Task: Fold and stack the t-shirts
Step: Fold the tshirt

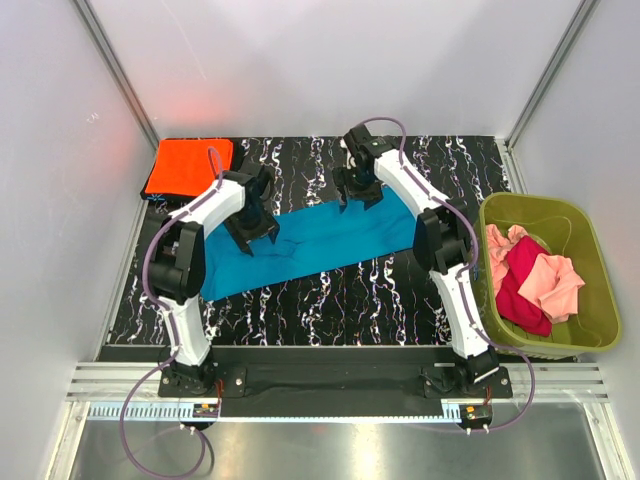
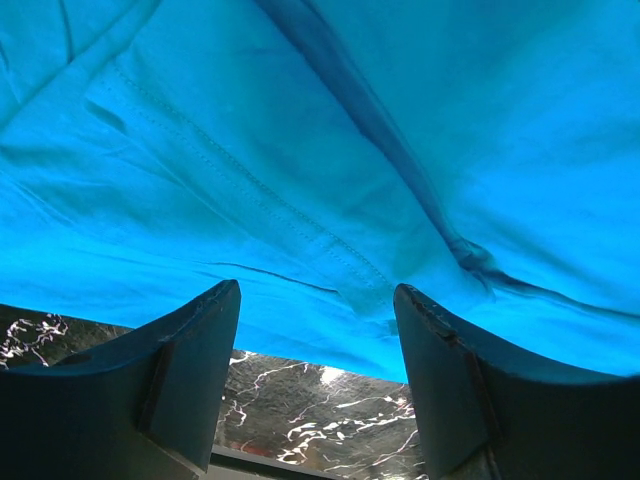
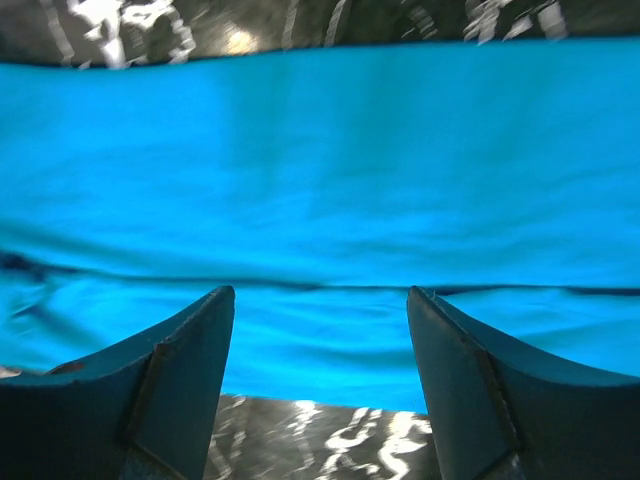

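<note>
my table [image 1: 390, 295] is black with white marbling — the teal-blue t-shirt [image 1: 330, 240] lies spread across its middle, the orange t-shirt [image 1: 186, 166] sits folded in the far left corner, and the olive-green bin [image 1: 535, 208] stands at the right edge.

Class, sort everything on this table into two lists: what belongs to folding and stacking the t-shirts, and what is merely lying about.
Belongs to the job:
teal-blue t-shirt, mid-table
orange t-shirt, folded, far left corner
pink t-shirt and magenta-red t-shirt, both crumpled

Lying about:
olive-green bin holding those two
marbled table
</note>
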Action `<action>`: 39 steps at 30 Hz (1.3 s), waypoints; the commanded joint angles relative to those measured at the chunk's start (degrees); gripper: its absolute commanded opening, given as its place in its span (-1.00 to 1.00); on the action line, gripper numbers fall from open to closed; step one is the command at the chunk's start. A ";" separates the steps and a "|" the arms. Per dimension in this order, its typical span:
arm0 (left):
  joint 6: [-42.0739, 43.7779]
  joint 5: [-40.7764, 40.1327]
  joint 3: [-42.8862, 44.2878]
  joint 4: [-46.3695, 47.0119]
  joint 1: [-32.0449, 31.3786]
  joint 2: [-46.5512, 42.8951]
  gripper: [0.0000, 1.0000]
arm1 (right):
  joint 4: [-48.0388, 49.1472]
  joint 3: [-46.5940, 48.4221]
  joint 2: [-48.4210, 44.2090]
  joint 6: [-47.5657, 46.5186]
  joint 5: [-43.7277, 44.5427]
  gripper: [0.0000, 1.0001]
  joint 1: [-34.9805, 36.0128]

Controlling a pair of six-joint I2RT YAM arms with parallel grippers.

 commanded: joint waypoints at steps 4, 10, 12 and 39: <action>-1.99 -2.21 2.67 -1.03 -0.21 1.29 0.40 | 3.81 -0.65 0.09 -8.22 7.76 0.56 -2.00; -1.90 -2.31 4.77 -0.59 -0.21 6.30 0.40 | 4.78 0.85 2.73 -9.80 7.58 0.55 -3.50; -2.16 -2.13 6.18 -0.42 -0.38 8.49 0.40 | 4.69 -0.20 3.34 -9.63 8.80 0.56 -3.85; 8.99 5.35 25.12 -5.24 -9.09 26.25 0.28 | 8.64 -51.70 -26.71 5.75 14.89 0.56 -1.83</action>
